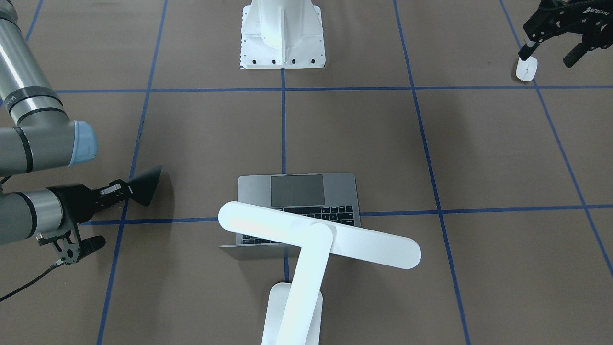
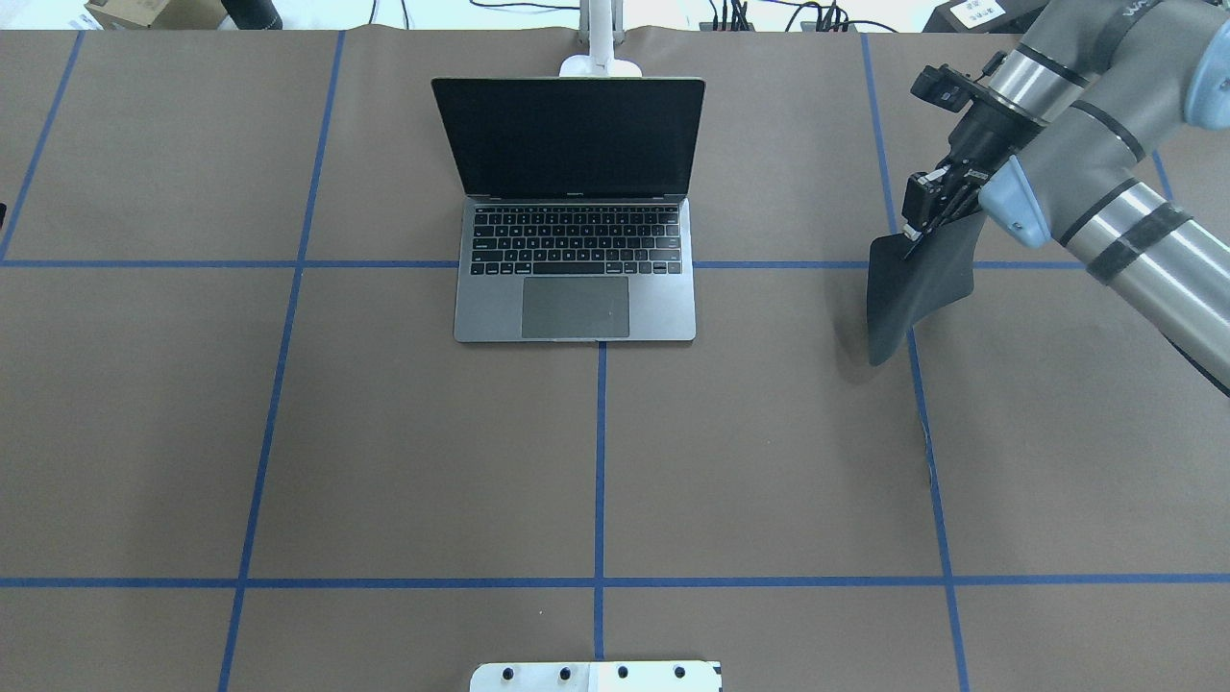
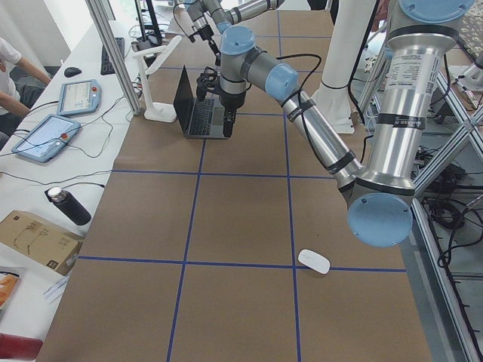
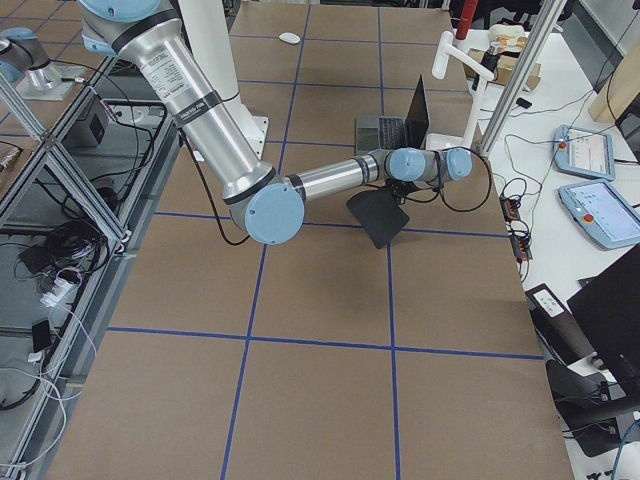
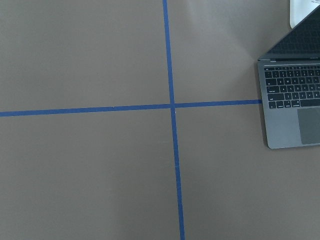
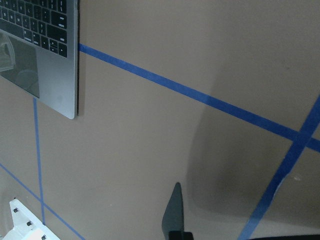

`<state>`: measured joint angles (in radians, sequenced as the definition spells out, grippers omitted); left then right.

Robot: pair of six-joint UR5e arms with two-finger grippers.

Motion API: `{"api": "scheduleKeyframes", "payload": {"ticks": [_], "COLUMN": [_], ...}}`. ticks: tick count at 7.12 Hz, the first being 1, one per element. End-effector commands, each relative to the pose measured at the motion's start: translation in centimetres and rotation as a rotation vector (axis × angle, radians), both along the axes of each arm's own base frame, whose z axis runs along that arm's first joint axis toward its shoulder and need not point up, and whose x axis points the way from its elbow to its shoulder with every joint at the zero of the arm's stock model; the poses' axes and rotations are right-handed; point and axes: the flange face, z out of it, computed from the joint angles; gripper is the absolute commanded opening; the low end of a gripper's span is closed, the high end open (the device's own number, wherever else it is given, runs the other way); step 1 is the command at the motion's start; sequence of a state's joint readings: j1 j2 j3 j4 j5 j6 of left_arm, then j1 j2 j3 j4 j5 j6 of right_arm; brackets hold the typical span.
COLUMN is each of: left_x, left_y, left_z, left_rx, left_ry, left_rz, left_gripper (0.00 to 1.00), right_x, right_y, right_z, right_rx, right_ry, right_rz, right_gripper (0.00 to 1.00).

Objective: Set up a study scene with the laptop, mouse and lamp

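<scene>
Mouse point(image 1: 526, 68) first: it lies flat on the counter point(image 2: 384, 461) by the robot's own edge, out toward the left end, well apart from everything else. Further out, mid-counter and nearer the far edge, the laptop point(image 2: 577, 288) stands open, screen dark, keyboard and trackpad facing the robot. Right at the far edge behind its lid sits the lamp point(image 1: 335, 239), its base on the counter and its long bar head reaching out over the keyboard.

So by my reading, laptop and lamp look placed, and they make a tidy pair. The mouse is the loose end, since it is nowhere near the laptop, and a black mat point(image 2: 908, 288) is in the air rather than laid down. Mat down beside the laptop, then mouse onto it: that looks like what is left.

Now the jaws. The left gripper point(image 1: 550, 52) hangs high over the counter with its jaws spread wide, nothing gripped. Further out on the right side, the right gripper point(image 2: 921, 226) has its jaws pinched tight on the mat's upper edge. The mat dangles tilted, clear of the counter, its shadow beneath.
</scene>
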<state>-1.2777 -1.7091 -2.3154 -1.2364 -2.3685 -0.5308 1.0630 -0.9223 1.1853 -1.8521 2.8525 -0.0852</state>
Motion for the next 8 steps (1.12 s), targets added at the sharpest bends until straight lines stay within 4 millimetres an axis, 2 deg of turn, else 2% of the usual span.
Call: {"api": "scheduleKeyframes", "payload": {"ticks": [1, 2, 3, 5, 6, 8], "left_x": [0.0, 0.0, 0.0, -0.1, -0.1, -0.2], "left_y": [0.0, -0.1, 0.0, 0.1, 0.1, 0.2], "left_z": [0.0, 0.1, 0.0, 0.0, 0.0, -0.2], "left_rx": [-0.001, -0.002, -0.001, -0.001, -0.001, 0.004], "left_ry": [0.0, -0.001, 0.0, 0.0, 0.0, 0.0], "left_rz": [0.0, 0.0, 0.0, -0.002, -0.002, -0.004], "left_gripper": [1.0, 1.0, 1.0, 1.0, 1.0, 1.0], "right_x": [-1.7, -2.2, -2.6, -3.4, -3.6, -4.4], "right_y": [-2.6, -3.4, -3.3, -3.1, -3.1, -4.6], "right_z": [-1.8, -2.2, -3.0, -3.2, -3.3, -4.2], "right_rx": [-0.014, -0.074, -0.149, -0.284, -0.289, -0.317], "right_ry": [0.007, 0.034, 0.061, 0.133, 0.129, 0.122], "right_rz": [0.0, 0.018, 0.046, 0.088, 0.085, 0.084], "right_gripper": [0.0, 0.0, 0.0, 0.0, 0.0, 0.0]}}
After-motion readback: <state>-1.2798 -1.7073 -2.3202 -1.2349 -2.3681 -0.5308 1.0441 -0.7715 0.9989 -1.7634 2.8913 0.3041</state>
